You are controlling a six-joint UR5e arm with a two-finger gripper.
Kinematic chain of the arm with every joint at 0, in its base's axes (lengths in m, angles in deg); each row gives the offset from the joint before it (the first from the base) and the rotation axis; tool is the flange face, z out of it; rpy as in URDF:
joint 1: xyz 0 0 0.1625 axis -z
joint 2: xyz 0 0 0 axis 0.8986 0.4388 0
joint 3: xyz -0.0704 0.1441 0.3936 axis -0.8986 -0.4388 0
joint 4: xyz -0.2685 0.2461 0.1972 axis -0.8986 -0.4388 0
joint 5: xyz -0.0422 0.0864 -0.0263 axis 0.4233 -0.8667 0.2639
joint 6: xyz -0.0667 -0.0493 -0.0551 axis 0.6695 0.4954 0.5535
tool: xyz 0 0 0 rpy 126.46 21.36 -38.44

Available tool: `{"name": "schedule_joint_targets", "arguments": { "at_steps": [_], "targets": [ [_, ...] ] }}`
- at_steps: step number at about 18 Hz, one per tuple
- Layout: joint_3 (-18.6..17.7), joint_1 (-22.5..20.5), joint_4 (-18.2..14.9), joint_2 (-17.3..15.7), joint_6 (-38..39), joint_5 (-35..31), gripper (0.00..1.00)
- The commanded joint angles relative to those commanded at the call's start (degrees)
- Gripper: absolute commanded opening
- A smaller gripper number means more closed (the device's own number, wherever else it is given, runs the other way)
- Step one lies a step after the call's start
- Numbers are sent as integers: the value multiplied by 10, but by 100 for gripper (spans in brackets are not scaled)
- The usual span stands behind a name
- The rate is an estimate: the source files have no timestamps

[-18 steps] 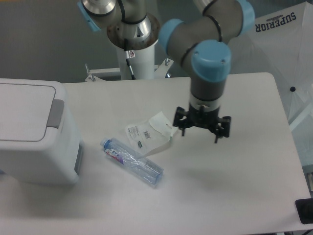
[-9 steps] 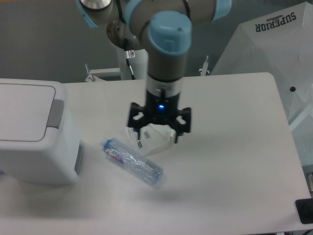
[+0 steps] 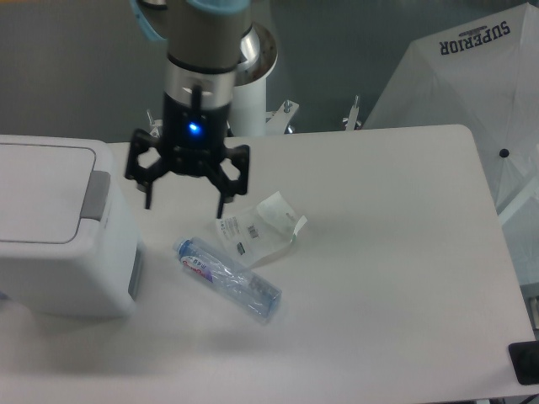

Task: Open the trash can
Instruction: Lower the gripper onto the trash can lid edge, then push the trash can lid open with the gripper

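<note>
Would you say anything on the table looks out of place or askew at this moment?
Yes: a clear plastic bottle lies on its side, and a crumpled white packet lies just beyond it, both loose on the table. The trash can sits closed; the open gripper hovers nearby.

One trash can (image 3: 59, 231), white, lid flat, far left of table. One plastic bottle (image 3: 227, 280) lying on its side, near centre. One crumpled white packet (image 3: 259, 229) just right of it. One clear plastic sheet, far right. One gripper (image 3: 185, 198), two fingers spread.
</note>
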Motion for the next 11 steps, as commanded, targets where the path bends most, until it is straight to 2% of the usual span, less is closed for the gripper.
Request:
{"name": "schedule_joint_targets", "arguments": {
  "at_steps": [7, 11],
  "targets": [
    [-11, 19, 1, 4, 0, -3, 100],
    [-31, 22, 4, 0, -2, -3, 100]
  ]
}}
